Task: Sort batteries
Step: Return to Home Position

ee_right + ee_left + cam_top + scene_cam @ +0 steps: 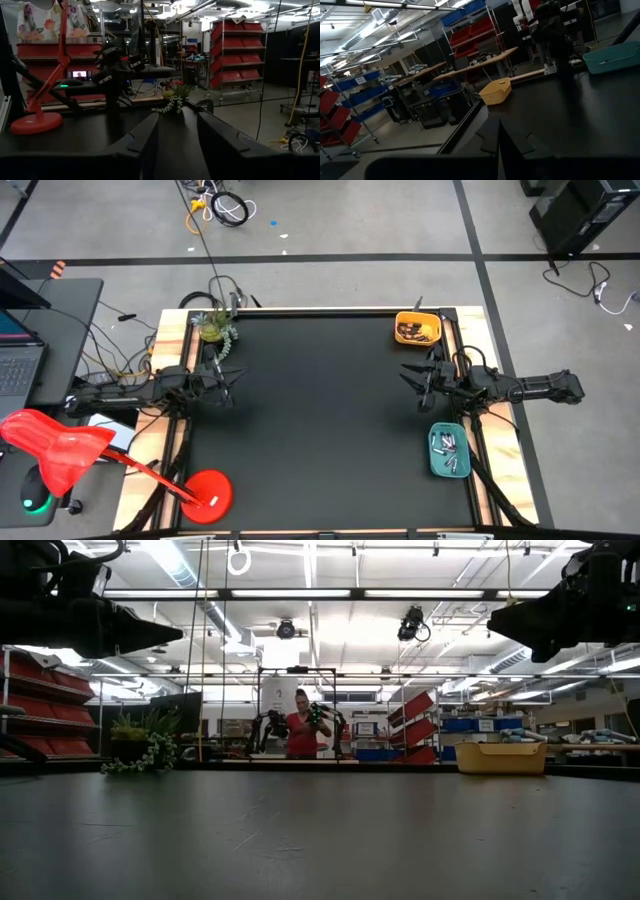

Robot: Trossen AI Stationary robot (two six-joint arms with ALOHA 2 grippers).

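Observation:
Batteries lie in two trays at the table's right side. Dark and reddish ones fill the yellow tray [417,329] at the far right, and silvery ones lie in the teal tray [448,450] nearer the front. My left gripper [230,383] hovers over the table's left side, pointing level toward the right, its fingers [498,145] shut with nothing between them. My right gripper [412,376] hovers between the two trays, pointing level toward the left. It is open [177,137] and holds nothing. Both stand well above the black tabletop [320,840].
A small potted plant [215,328] stands at the far left corner. A red desk lamp's base [207,490] sits at the near left corner, with its arm reaching off the table. A person [300,730] stands in the room far behind the table.

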